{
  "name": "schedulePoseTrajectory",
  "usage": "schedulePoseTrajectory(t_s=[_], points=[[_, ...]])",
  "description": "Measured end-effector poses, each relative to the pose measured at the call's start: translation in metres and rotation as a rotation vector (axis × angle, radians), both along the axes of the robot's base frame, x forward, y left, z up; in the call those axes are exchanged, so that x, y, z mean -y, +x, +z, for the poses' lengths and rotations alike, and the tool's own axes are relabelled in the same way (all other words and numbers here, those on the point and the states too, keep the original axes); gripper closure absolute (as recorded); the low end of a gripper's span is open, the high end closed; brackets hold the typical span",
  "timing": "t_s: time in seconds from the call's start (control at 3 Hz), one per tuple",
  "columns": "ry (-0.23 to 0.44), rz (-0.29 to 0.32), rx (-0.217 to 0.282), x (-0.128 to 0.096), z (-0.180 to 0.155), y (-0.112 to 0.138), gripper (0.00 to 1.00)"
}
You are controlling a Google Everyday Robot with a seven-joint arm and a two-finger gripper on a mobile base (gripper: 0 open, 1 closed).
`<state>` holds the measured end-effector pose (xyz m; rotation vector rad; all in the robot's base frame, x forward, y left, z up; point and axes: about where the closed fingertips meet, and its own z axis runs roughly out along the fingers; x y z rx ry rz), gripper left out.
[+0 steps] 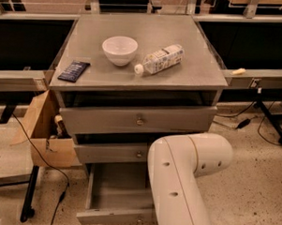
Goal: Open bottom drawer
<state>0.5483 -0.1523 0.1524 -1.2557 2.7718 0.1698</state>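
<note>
The bottom drawer [116,197] of the grey cabinet stands pulled out, its shallow grey box open to view and nothing visible inside. Its flat front [110,217] faces the lower frame edge; the knob does not show. Above it sit the middle drawer [113,153] and the top drawer [138,120], both with small brass knobs and both pushed in. My cream arm [182,177] bends in front of the cabinet's lower right and covers the right part of the open drawer. The gripper itself is hidden behind the arm.
On the cabinet top [199,65] stand a white bowl [119,49], a lying plastic bottle [160,59] and a dark packet [74,71]. An open cardboard box [39,128] sits left of the cabinet, with cables and a black stand leg [29,194] on the floor.
</note>
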Motion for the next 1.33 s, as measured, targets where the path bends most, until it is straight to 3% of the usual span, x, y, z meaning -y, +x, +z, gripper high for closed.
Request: schedulePoseTrajectory(t_s=[1.0,1.33], points=[[0.003,0.011,-0.041,0.0064,-0.0004,-0.0055,0.08],[0.003,0.011,-0.041,0.0051,-0.0004,0.0029,0.0]])
